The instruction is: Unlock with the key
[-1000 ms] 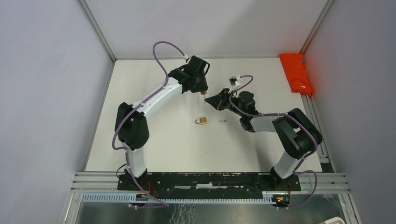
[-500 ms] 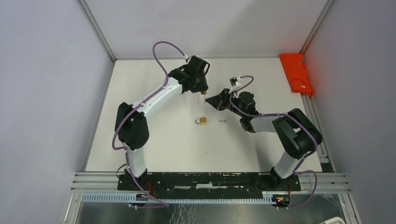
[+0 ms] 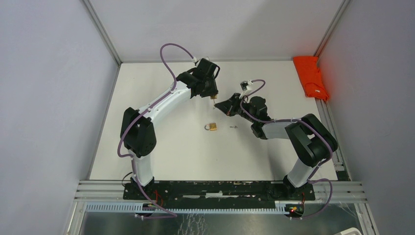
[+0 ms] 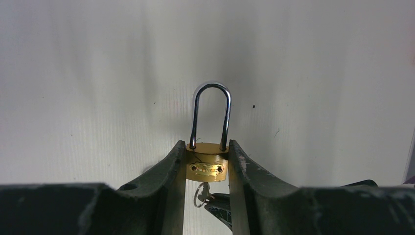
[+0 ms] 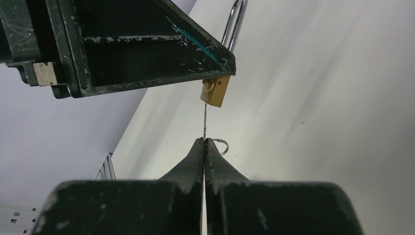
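Left wrist view: a small brass padlock (image 4: 208, 167) with a silver U-shaped shackle is seen clamped by its body between the two dark fingers of the left gripper (image 4: 207, 149). The shackle is pointed away from the wrist, and the lock is held clear of the white table (image 4: 98, 98). Under the body, a thin silver key (image 5: 204, 122) on a wire ring is pinched edge-on by the right gripper (image 5: 204, 143), whose jaws are pressed fully together. The blade tip is seen meeting the underside of the lock, though how far it has entered cannot be told. Nearer the arm bases, a second brass padlock (image 3: 211, 127) is laid flat, with a small grey metal piece (image 3: 233, 127) near it. An orange cloth (image 3: 311, 76) is bunched at the far right edge.
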Robot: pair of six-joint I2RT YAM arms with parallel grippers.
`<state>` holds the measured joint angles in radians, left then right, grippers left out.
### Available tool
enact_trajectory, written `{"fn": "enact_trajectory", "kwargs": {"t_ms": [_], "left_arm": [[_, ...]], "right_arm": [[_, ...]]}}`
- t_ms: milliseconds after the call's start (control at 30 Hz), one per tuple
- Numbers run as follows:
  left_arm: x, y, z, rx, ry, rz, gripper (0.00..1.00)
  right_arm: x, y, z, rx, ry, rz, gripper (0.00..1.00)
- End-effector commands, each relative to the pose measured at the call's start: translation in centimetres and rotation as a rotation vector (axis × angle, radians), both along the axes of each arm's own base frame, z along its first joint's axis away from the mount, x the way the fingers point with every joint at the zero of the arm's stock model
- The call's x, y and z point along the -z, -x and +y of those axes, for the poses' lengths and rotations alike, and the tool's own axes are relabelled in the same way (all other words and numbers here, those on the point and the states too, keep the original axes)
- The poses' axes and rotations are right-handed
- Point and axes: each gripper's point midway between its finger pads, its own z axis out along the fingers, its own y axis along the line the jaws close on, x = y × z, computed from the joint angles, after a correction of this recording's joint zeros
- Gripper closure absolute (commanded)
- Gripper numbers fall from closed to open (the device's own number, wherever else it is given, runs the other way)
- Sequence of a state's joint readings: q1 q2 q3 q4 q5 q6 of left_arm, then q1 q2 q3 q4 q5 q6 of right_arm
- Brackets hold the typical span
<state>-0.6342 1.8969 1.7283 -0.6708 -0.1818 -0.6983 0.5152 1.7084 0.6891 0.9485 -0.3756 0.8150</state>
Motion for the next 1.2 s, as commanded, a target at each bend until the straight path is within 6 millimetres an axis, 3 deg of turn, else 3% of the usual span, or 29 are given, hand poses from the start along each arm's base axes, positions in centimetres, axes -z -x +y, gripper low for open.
{"fn": "enact_trajectory", "kwargs": {"t_ms": [0, 700, 1167], "left_arm": [[-3.9, -0.5, -0.2, -0.032, 0.072, -0.091, 0.98], [-3.6, -0.3, 0.1, -0.031, 0.067, -0.084, 0.98], [-3.5, -0.8, -0.2, -0.032, 0.064, -0.094, 0.98]], "right_arm": [[-1.3, -0.1, 0.1, 0.008, -0.020, -0.044, 1.00], [-2.1, -0.5, -0.2, 0.019, 0.002, -0.076, 1.00], [-2.6, 0.4, 0.2, -0.008, -0.031, -0.069, 1.00]]}}
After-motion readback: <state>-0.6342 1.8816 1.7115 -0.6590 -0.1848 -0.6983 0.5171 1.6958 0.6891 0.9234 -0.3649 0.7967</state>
